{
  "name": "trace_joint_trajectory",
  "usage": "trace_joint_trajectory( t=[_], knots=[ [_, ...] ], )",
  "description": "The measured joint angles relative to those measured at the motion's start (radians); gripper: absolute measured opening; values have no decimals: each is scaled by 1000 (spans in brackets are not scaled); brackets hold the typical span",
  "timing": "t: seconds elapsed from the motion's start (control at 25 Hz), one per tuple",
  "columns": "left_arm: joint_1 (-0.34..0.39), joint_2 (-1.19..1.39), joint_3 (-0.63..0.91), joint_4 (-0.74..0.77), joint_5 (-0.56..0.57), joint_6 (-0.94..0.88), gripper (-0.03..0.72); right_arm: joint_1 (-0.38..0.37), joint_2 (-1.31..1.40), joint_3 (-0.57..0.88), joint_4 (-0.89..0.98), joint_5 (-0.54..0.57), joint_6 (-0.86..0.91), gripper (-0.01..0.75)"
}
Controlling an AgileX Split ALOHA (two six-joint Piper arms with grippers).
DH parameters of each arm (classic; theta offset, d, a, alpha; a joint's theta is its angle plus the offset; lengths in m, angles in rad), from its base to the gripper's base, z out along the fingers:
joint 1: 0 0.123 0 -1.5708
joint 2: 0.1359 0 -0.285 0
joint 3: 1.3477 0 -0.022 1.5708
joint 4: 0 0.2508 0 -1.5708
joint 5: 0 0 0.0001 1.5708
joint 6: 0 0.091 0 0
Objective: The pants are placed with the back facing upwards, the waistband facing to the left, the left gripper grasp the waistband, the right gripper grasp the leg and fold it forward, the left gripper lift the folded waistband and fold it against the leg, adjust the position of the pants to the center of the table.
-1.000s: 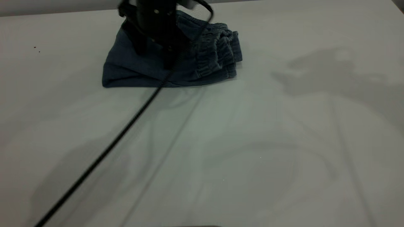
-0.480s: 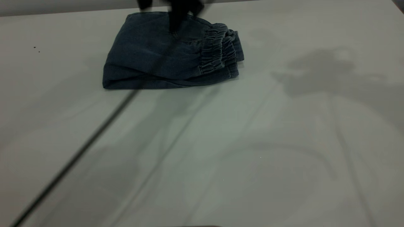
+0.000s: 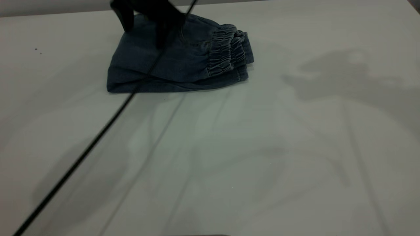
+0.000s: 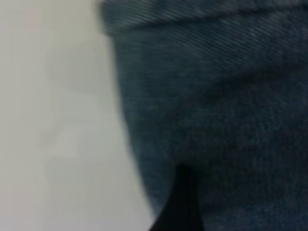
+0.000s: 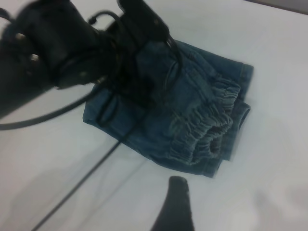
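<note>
The pants (image 3: 177, 62) lie folded into a compact bundle at the far side of the table (image 3: 262, 147), a little toward the left in the exterior view. The waistband (image 3: 229, 54) is now at the right end of the bundle, its gathered layers stacked one over the other, and the smooth fold edge is at the left end.

The left gripper (image 3: 144, 19) stands over the far left part of the bundle. Two dark fingers (image 3: 126, 18) point down with a clear gap between them, so the jaws look parted, and no cloth is seen between them. One finger comes down near the far left edge of the denim and the other comes down onto the top layer more toward the middle; if they touch the cloth I cannot tell. A thin black cable (image 3: 82, 157) runs from this gripper across the bundle and over the table toward the near left corner.

In the left wrist view, a dark fingertip (image 4: 180, 202) is just above the denim beside its edge.

The right gripper (image 5: 174, 207) is apart from the pants, over bare table on the waistband side. Only one dark fingertip shows, so its opening I cannot tell.
</note>
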Motion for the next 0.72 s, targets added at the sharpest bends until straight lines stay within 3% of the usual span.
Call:
trace_joint_trajectory(
  t=[0.28,0.56,0.72],
  knots=[
    [-33,11,-12,-188,84,123,587,0,-26,0,0,-1,0,573],
    [-58,-84,-77,-147,86,153,587,0,-172,0,-1,16,0,573],
    [-57,-300,-53,-196,86,146,587,0,-320,0,-4,120,40,573]
  ],
)
